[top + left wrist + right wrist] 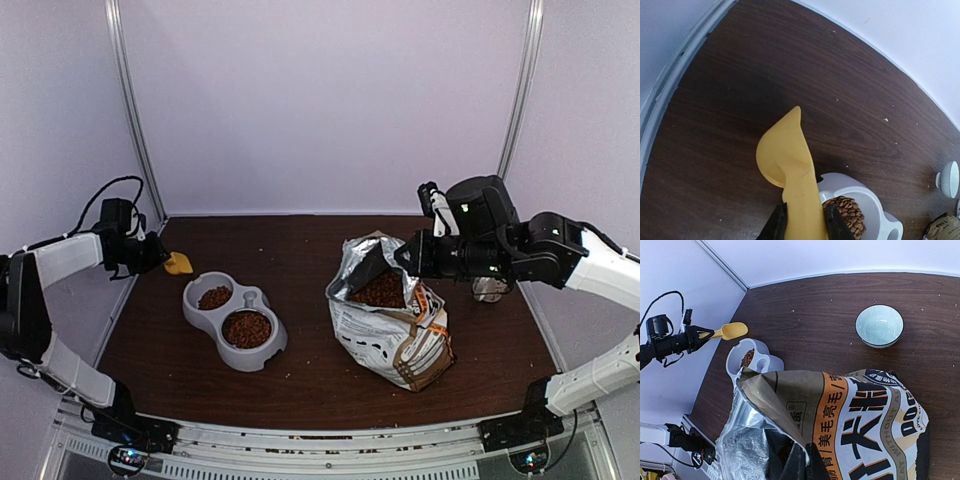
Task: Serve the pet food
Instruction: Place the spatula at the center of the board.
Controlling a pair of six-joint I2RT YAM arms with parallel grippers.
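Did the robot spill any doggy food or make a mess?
Hardly. A few pale crumbs dot the table, but there's no spilled pile. The kibble sits neatly inside the feeder, and more is in the open bag. The scoop is empty.

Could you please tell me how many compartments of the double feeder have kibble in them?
2. The feeder has kibble in its far-left compartment and in its near-right compartment. Neither is hidden in the top view.
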